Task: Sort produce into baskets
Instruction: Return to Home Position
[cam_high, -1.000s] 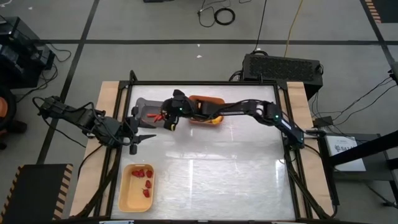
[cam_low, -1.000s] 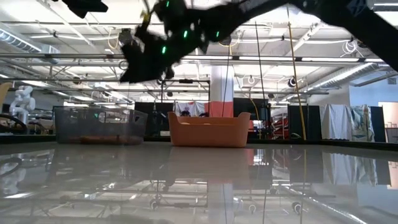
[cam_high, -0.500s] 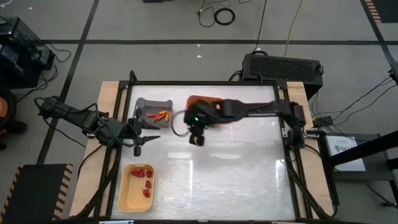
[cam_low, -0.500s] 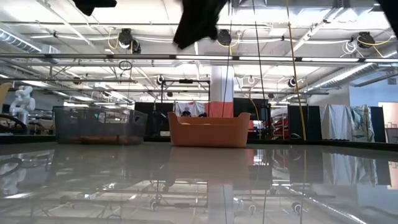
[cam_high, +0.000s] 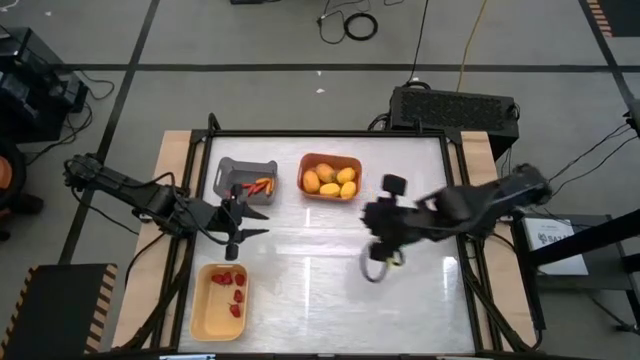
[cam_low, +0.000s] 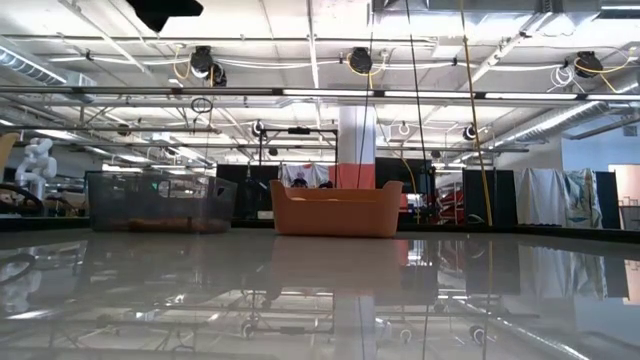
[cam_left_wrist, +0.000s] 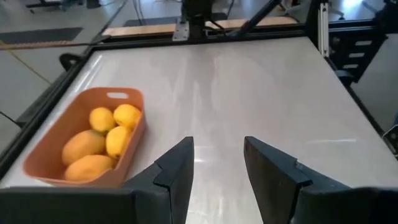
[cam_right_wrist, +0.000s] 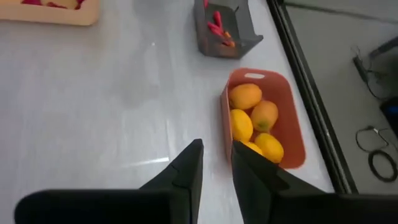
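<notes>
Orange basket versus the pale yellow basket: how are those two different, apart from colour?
The orange basket holds rounded yellow fruits; the pale yellow basket holds small red berries. The pale yellow basket is longer than the orange basket. In the high view the orange basket sits by the table's top edge, the pale yellow basket at its bottom left. Both are shallow, open and round-cornered.

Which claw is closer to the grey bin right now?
Left. The left claw hovers close by the grey bin; the right claw is far off, past the orange bin.
</notes>
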